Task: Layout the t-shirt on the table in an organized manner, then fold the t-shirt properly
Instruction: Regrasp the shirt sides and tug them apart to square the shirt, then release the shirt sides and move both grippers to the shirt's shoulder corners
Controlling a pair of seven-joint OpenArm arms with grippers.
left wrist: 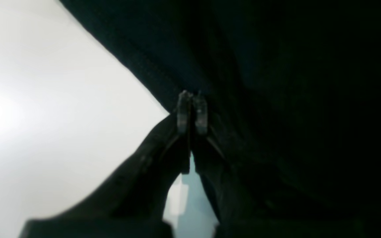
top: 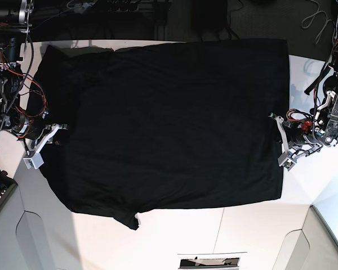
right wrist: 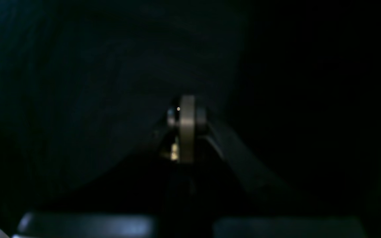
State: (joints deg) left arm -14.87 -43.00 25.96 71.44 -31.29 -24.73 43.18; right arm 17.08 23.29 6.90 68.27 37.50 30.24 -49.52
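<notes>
Closest to the left wrist lens are the dark blurred finger bases of the left gripper (left wrist: 192, 99), which run up to 2 grey tips pressed together. The edge of the t-shirt (left wrist: 276, 99) sits right at those tips, and the cloth appears nipped between them, though the dim picture leaves the pinch itself hard to confirm. To the left of the jaws lies the bare white table (left wrist: 45, 115); to the right of them, and above, everything is black fabric, with a stitched edge slanting up and to the left away from the tips.

In the right wrist view the right gripper (right wrist: 187, 109) shows as a grey, blurred tip with dark fingers behind it. Black cloth of the t-shirt (right wrist: 78, 82) fills the view above and to both sides of the jaws. The frame is too dark and soft to tell whether these jaws are spread or pressed together, or whether they hold any cloth.

From the base view the t-shirt (top: 169, 124) is stretched out between the two grippers, its sides held up off the table (top: 242, 225), plain black side up, with 1 sleeve poking out along its near edge. The left gripper (top: 275, 119) meets the middle of the shirt's straight edge on that view's right, its arm reaching in from bare table beyond. The right gripper (top: 61, 139) holds up the cloth at the opposite side.
</notes>
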